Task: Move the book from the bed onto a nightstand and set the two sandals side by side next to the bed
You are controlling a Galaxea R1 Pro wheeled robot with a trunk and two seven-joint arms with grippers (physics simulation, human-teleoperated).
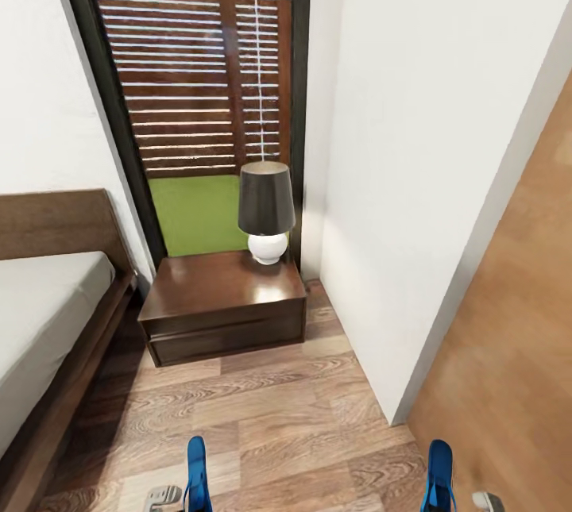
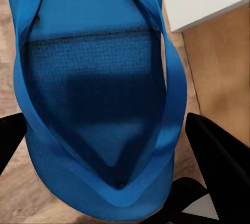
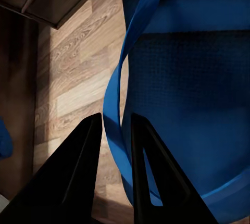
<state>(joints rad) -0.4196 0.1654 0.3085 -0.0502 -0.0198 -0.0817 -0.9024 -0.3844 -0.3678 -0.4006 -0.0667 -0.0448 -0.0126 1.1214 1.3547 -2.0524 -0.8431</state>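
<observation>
Both bright blue sandals hang above the wood floor at the head view's lower edge. The left sandal [image 1: 196,471] sits in my left gripper [image 1: 165,497]. In the left wrist view its sole [image 2: 99,78] spans the gap between the black fingers [image 2: 219,161], so that gripper [image 2: 107,125] is shut on it. The right sandal [image 1: 439,474] is held by my right gripper [image 1: 486,501]. That gripper [image 3: 115,122] pinches the sandal's strap [image 3: 117,104]. Ahead stands the nightstand [image 1: 226,294], and the bed [image 1: 40,313] lies at the left. The book is out of view.
A dark-shaded lamp with a white base [image 1: 266,210] stands on the nightstand's back right corner. A tall window [image 1: 199,83] is behind it. A white wall [image 1: 413,179] and a brown wooden door [image 1: 516,353] close in on the right. Bare plank floor [image 1: 278,409] lies between me and the nightstand.
</observation>
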